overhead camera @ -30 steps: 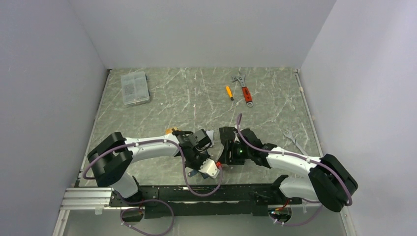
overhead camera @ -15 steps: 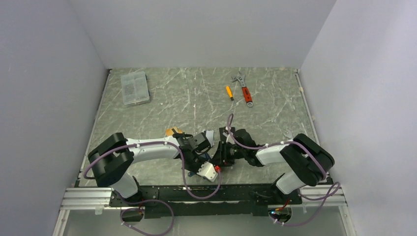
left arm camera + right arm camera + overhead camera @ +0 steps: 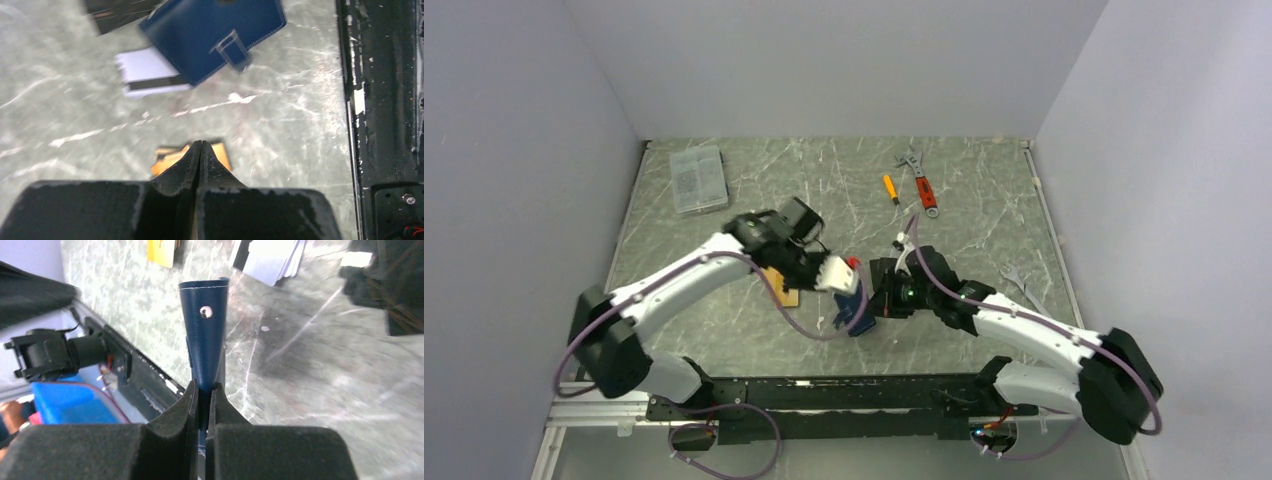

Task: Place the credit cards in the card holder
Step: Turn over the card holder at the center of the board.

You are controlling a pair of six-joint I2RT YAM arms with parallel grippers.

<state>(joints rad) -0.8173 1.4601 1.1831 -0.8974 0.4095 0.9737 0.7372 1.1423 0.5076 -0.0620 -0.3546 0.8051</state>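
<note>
Right wrist view: jaws of the right gripper (image 3: 205, 387) pinched tight on one edge of the navy card holder (image 3: 205, 340). Holder folded, standing straight out ahead of the fingertips, silver snap stud facing the lens. Beyond the holder's far end and a little right of the jaw line, a fanned stack of white-grey credit cards (image 3: 272, 260) flat on the marbled table (image 3: 320, 365). Beyond and left of the jaw line, an orange-tan card (image 3: 161, 251).

Left wrist view: jaws of the left gripper (image 3: 200, 145) pressed together, pad against pad, gripping nothing. Just past the tips and partly hidden by them, the orange-tan card on the table. Well ahead of those tips, the blurred blue holder with its snap tab, overlapping a white card with a black stripe (image 3: 147, 75) that sticks out to the left. Farther ahead and left, a black card (image 3: 120, 12) at the frame's edge.

From above: both grippers close together over the near middle of the table. Far beyond both sets of jaws, near the back wall, a clear plastic box (image 3: 697, 178) off to the left. To the right, a small orange screwdriver (image 3: 890, 188) just beside a red-handled wrench (image 3: 921, 183). Contact between holder and table: impossible to tell.
</note>
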